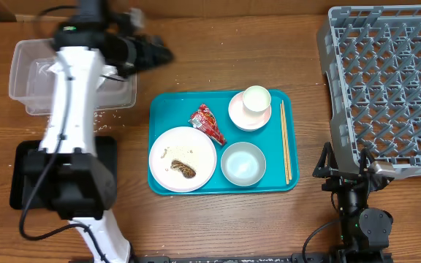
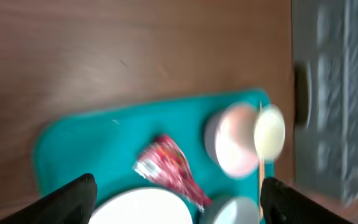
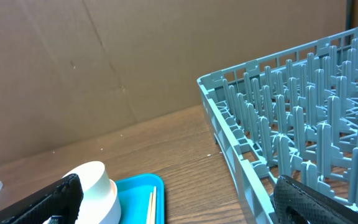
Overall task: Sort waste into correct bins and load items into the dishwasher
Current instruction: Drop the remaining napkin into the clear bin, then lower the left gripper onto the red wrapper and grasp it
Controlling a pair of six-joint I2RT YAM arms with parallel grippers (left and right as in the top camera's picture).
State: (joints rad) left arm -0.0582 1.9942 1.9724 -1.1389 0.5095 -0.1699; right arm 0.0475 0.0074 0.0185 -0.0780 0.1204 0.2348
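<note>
The teal tray holds a round white plate with a brown food scrap, a red wrapper, a white cup standing in a white bowl, a second bowl and wooden chopsticks. My left gripper is blurred, above the table between the clear tub and the tray. In the left wrist view it is open and empty over the wrapper and plate. My right gripper is open and empty beside the grey dish rack. No tissue shows clearly.
The black tray lies at the front left, partly under my left arm. Small white specks lie on the wood in front of the tub. The right wrist view shows the cup, the chopsticks and the rack wall.
</note>
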